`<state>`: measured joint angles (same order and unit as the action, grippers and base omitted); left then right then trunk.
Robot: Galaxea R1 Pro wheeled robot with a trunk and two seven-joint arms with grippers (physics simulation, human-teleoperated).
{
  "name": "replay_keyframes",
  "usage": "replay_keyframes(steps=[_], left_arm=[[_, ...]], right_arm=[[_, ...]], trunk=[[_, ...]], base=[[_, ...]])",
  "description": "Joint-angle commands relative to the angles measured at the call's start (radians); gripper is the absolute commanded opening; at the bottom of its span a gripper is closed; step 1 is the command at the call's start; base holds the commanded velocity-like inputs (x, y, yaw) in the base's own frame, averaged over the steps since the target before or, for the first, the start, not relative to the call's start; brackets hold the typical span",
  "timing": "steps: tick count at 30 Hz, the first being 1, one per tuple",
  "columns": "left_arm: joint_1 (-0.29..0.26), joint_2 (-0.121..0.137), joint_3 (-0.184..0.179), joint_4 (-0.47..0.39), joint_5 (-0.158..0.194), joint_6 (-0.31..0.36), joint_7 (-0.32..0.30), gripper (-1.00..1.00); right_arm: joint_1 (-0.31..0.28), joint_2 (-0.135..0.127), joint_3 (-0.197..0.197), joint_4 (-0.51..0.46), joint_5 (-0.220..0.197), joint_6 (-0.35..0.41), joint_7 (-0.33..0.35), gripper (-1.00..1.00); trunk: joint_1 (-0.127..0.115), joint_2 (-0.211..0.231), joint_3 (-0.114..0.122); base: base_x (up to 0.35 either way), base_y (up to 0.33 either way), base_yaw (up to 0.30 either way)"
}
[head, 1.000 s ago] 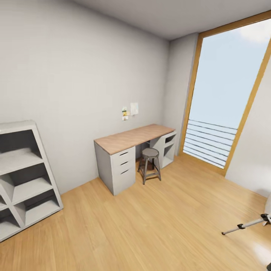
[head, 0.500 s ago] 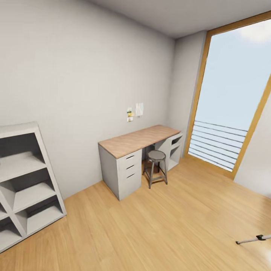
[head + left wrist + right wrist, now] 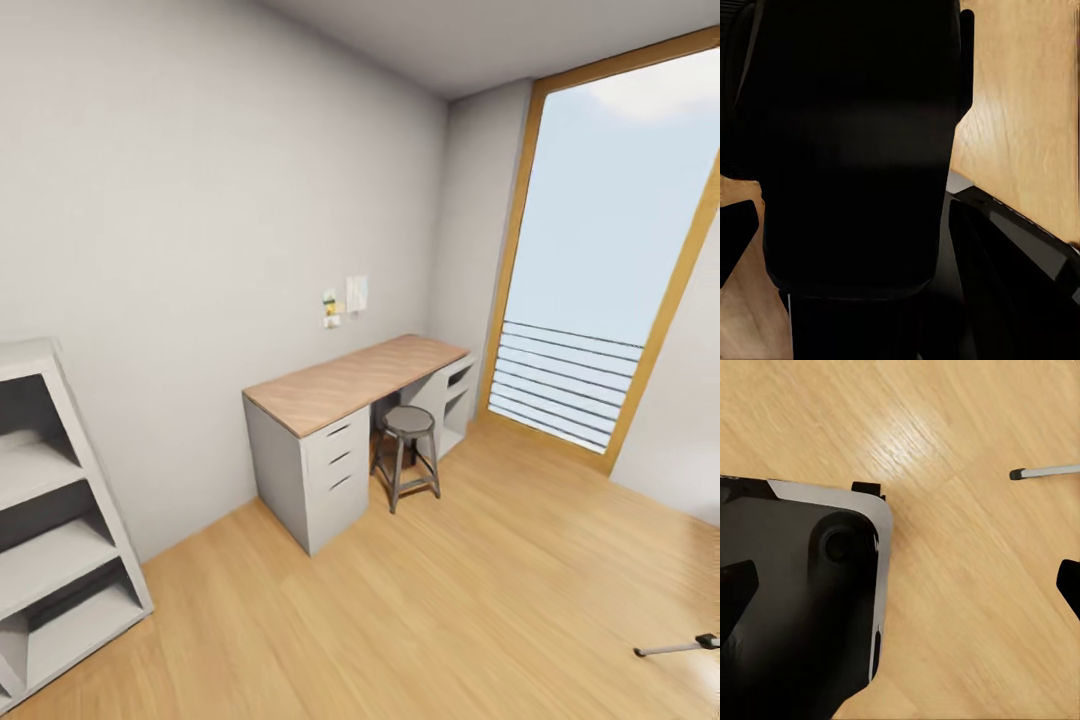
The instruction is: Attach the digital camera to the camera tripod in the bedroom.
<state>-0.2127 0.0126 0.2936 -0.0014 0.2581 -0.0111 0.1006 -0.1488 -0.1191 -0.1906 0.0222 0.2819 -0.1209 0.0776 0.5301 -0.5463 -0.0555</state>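
We can't read a single word or number here. The small papers pinned on the wall above the desk surface are too tiny and blurred to make out any print.

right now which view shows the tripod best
The head view, though barely: one silver-white tripod leg with a black joint lies low over the floor at the right edge. The right wrist view catches just a leg tip over the floor. In the left wrist view I can make out no tripod among the dark shapes.
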Motion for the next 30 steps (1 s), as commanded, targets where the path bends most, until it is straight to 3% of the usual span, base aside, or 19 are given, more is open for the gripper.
replay_keyframes(steps=[1,30], left_arm=[[-0.001,0.0,-0.003,0.0,0.01,-0.001,0.001,-1.0],[0.0,-0.005,-0.004,0.0,0.004,-0.002,0.001,-1.0]], right_arm=[[-0.001,0.0,-0.009,0.002,0.008,-0.005,0.002,1.0],[-0.001,-0.001,-0.01,0.002,0.008,-0.005,0.002,1.0]], trunk=[[0.001,-0.002,-0.002],[0.001,-0.002,-0.002]], base=[[0.299,0.203,-0.28],[0.286,0.234,-0.29]])
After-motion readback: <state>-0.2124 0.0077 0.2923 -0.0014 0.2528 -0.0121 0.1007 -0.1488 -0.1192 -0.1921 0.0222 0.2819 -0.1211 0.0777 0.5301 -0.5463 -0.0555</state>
